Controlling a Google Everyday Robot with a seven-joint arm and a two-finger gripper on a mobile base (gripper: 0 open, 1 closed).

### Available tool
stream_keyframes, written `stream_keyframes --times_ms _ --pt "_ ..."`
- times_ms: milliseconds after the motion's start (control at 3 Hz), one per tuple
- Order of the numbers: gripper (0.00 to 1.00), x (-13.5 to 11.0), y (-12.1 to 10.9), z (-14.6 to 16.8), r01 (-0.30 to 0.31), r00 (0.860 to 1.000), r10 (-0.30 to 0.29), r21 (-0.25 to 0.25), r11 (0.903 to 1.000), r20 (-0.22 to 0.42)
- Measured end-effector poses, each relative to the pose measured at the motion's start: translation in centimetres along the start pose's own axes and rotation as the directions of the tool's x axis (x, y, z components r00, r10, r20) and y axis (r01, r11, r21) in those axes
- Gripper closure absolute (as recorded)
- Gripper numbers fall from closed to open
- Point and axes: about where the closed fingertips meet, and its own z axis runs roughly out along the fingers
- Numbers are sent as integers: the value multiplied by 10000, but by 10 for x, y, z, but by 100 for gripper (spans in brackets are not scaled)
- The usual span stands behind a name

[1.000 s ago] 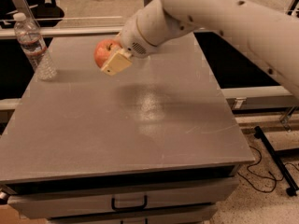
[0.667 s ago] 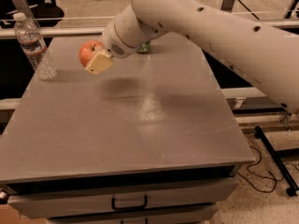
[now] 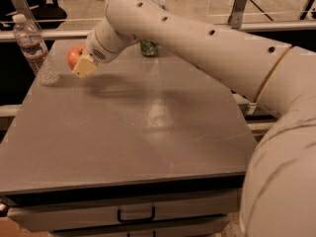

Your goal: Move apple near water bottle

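Observation:
The red-orange apple [image 3: 75,56] is held in my gripper [image 3: 80,63], lifted above the far left part of the grey table [image 3: 123,132]. One cream-coloured finger covers the apple's lower right side. The clear ribbed water bottle [image 3: 35,48] with a white cap stands upright at the table's far left edge, a short way left of the apple and apart from it. My white arm reaches in from the right across the table.
A green soda can [image 3: 149,48] stands at the table's back edge, partly hidden behind my arm. A drawer with a dark handle [image 3: 136,215] sits under the table's front edge. Chairs and metal rails stand behind the table.
My gripper has carried the apple leftward and toward the back of the table, closer to the water bottle. The bottle has not moved.

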Motion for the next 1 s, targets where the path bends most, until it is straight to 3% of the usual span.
stream_keyframes --times_ms 333,667,1000 --pt "100 0 0 1 -7 10000 7 1 10000 -1" --pt "83 -13 34 32 197 9997 -213 -975 9950 -156" --pt "59 -22 64 56 372 9988 -422 -1810 9828 -239"
